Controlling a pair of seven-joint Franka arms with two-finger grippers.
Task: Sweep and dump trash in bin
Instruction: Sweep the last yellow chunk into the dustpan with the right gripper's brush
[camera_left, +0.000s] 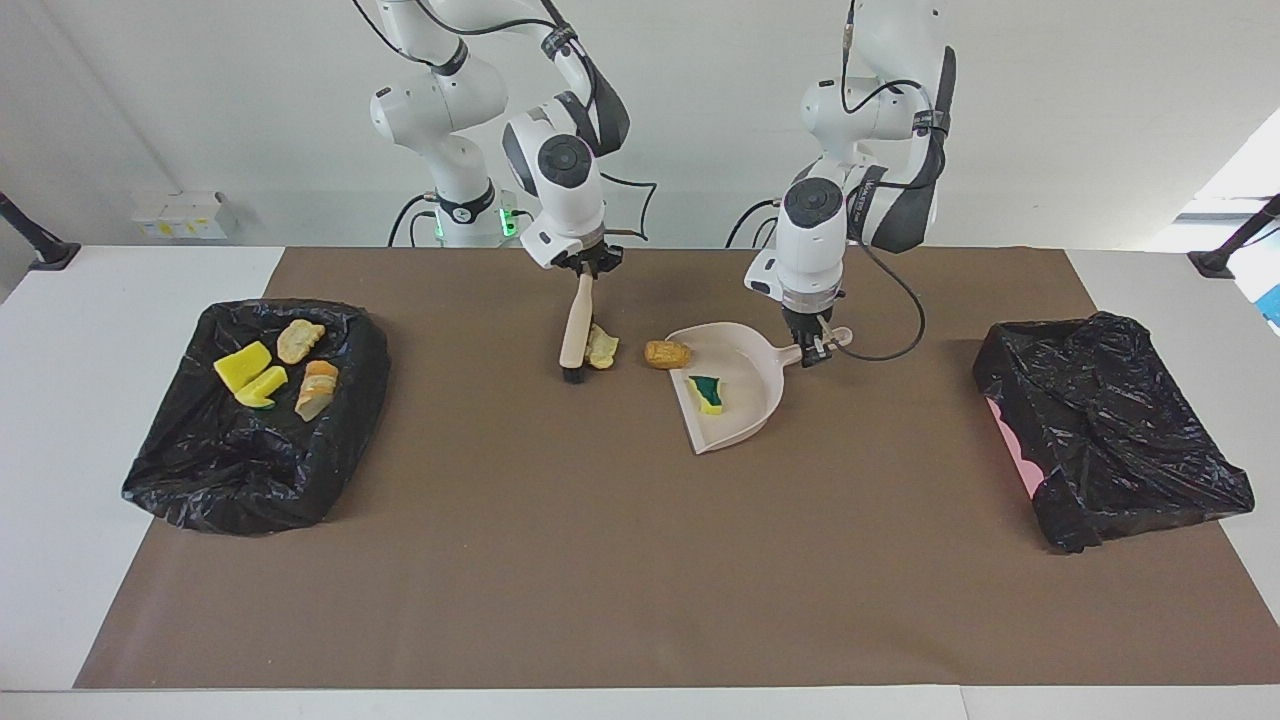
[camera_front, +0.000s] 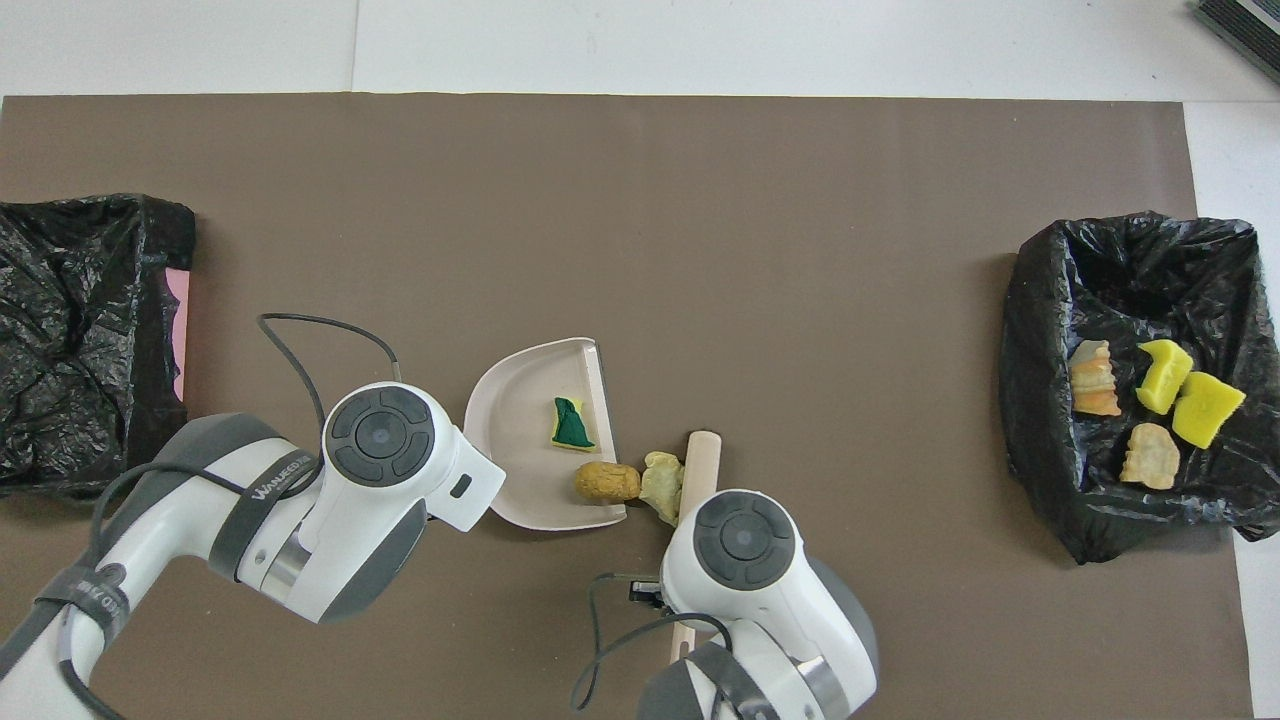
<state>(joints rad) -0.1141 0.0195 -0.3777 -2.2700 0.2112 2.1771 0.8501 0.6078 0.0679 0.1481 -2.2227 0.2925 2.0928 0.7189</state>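
Right gripper (camera_left: 583, 268) is clamped on the brush (camera_left: 575, 330), bristles against the pale lump (camera_left: 601, 346) beside the dustpan (camera_left: 735, 395); left gripper (camera_left: 812, 345) pinches the dustpan's handle. The bun (camera_left: 667, 353) sits at the dustpan's lip, the green-and-yellow sponge (camera_left: 707, 389) inside. These pieces look light and soft, better pushed low than grasped.

1. A brown mat (camera_left: 640, 560) covers most of the white surface (camera_left: 90, 420).
2. A small white box (camera_left: 182, 214) sits beyond the edge of the surface near the mat's corner at the right arm's end, closest to the robots.
3. A black clamp foot (camera_left: 45, 252) stands on the surface just beside that box, farther out from the mat.
4. Another black clamp foot (camera_left: 1220, 262) stands off the mat at the left arm's end.
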